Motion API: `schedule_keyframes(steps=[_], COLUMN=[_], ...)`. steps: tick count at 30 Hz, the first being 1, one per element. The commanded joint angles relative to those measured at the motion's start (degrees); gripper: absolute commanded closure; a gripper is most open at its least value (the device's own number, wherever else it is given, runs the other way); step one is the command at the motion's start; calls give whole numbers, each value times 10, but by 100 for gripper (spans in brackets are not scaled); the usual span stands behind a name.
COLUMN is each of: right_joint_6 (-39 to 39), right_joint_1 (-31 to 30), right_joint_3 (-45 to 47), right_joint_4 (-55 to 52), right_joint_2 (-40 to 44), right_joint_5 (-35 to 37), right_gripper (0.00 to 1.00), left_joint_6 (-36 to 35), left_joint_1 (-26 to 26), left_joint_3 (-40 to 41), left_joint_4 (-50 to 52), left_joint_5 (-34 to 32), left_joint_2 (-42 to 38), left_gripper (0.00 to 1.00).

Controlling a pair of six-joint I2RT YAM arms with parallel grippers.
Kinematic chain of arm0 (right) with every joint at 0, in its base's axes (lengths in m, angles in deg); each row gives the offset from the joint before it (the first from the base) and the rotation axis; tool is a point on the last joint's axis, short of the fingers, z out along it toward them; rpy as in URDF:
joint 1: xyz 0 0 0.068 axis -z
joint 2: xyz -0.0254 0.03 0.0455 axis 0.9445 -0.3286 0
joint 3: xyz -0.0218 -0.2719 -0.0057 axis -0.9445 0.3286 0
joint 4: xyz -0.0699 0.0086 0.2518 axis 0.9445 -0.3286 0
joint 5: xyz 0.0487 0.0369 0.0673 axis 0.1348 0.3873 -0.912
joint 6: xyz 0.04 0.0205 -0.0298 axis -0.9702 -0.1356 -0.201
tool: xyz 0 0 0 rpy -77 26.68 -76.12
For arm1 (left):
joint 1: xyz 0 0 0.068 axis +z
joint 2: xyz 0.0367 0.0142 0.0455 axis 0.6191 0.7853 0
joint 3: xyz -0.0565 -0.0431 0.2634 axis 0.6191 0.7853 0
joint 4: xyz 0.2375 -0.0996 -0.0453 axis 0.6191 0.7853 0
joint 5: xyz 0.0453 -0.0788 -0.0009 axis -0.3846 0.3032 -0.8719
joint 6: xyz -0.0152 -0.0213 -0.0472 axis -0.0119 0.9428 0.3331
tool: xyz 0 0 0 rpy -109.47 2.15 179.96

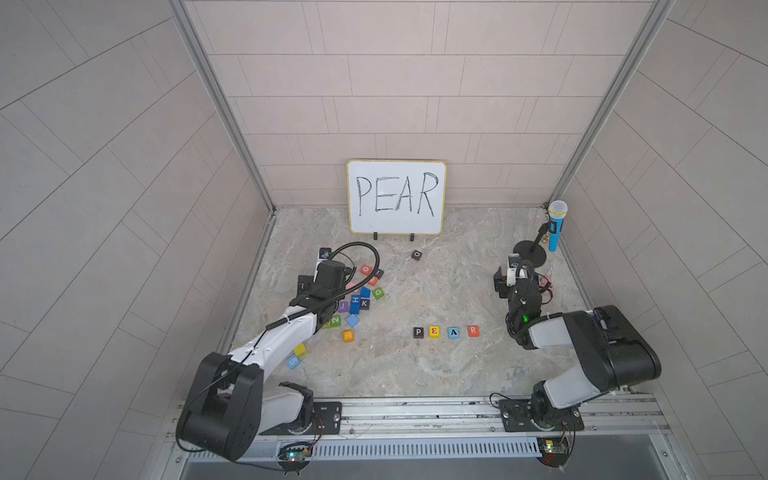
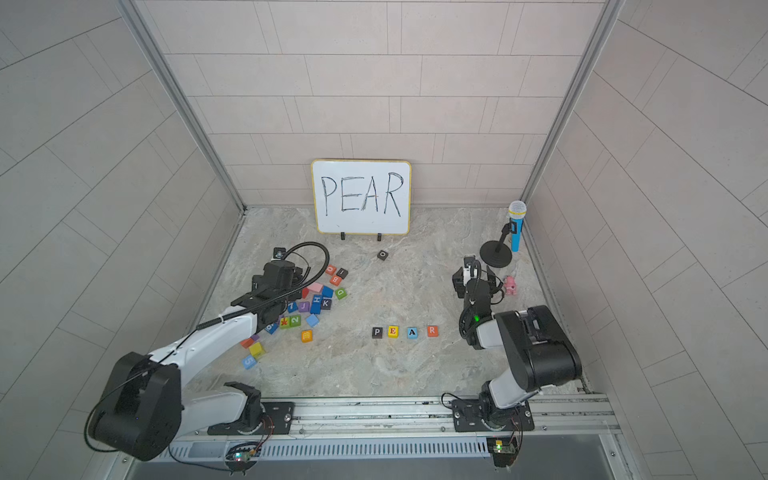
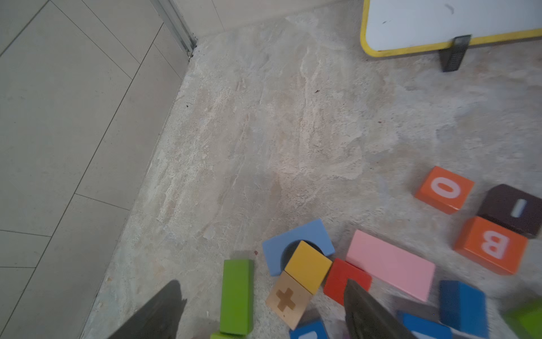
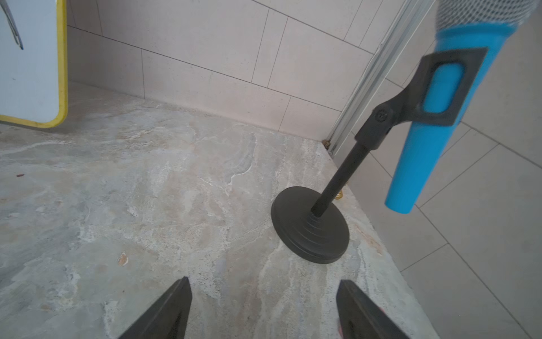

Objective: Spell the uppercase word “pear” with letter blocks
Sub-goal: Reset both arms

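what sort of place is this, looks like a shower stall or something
Probably a robot test booth, not a lived-in room: a left arm and right arm bolted to an aluminium rail, tile-look wall panels enclosing a marble-look tabletop, a staged whiteboard.

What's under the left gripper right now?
Left gripper, jaws open and empty, hangs over a green bar block and a tan plus-sign block. One finger covers part of a red block; blocks nearer the wrist are out of frame.
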Motion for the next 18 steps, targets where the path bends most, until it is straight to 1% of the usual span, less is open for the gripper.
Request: schedule_keyframes(steps=[1, 3, 4, 6, 9, 11, 13, 15, 16, 18], right_joint_6=[-28, -29, -31, -34, -34, -35, -35, -38, -40, -46], right_joint_1=[-2, -1, -1, 0, -1, -1, 1, 3, 6, 16], right_joint_3=[2, -14, -15, -18, -18, -19, -21, -26, -31, -39], right_joint_4=[-3, -13, -19, -26, -28, -28, -32, -43, -53, -70], right_joint_2=[4, -8, -4, -4, -3, -4, -4, -4, -3, -1], right_joint_5=[-34, -31, -21, -20, -20, -19, -20, -25, -29, -46], right_gripper=[0, 0, 0, 0, 0, 0, 0, 0, 0, 0], left_joint_6=[-33, -61, -81, -100, -108, -101, -77, -69, -69, -59], left_joint_1=[31, 44, 51, 53, 57, 62, 89, 103, 103, 112], left_joint_3=[45, 97, 113, 101, 96, 104, 113, 121, 115, 111], left_joint_4=[-183, -314, -372, -375, -398, -442, -447, -489, -494, -487], left_joint_5=[4, 35, 67, 84, 92, 88, 117, 133, 136, 149], left_joint_2=[25, 41, 52, 65, 91, 117, 119, 149, 159, 162], left_gripper=[12, 12, 12, 12, 13, 13, 13, 14, 13, 6])
